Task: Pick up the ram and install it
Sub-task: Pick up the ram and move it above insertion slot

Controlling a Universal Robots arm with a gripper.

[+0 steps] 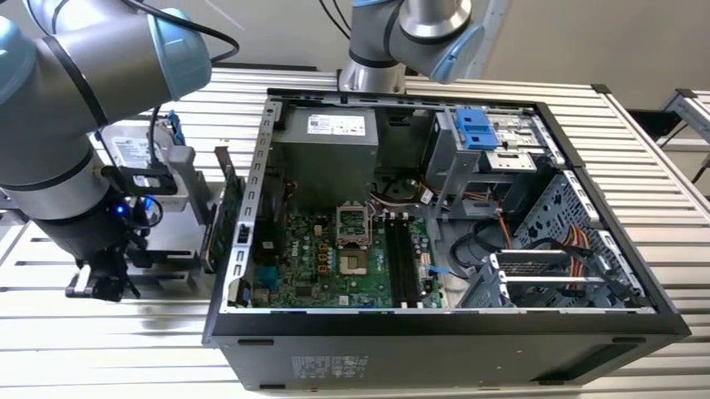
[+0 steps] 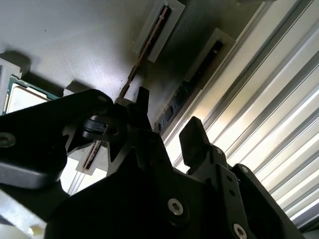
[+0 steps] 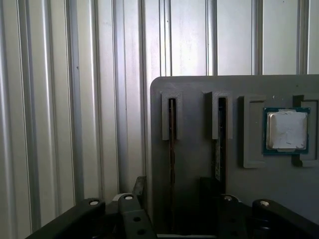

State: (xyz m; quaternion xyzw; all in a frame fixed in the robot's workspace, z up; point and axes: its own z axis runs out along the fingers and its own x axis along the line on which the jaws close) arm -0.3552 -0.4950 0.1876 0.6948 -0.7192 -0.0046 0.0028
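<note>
The ram (image 3: 219, 149) is a thin dark stick standing on edge in a slot of the grey holder plate (image 3: 199, 84). In the second wrist view the ram (image 2: 192, 82) runs toward the gap between my fingers. A second, brownish stick (image 3: 171, 149) stands in the neighbouring slot. My gripper (image 3: 174, 188) hangs open just above these slots, holding nothing, and I cannot tell which stick it lines up with. In the exterior view my gripper (image 1: 106, 284) is low at the left, beside the open computer case (image 1: 266, 199). The memory slots (image 1: 405, 259) on the motherboard hold nothing.
A square silver CPU chip (image 3: 285, 130) lies in a pocket of the holder next to the sticks. A silver hard drive (image 1: 139, 151) stands behind the holder. A second robot arm (image 1: 405, 41) rises behind the case. The ribbed metal table (image 3: 60, 124) surrounds everything.
</note>
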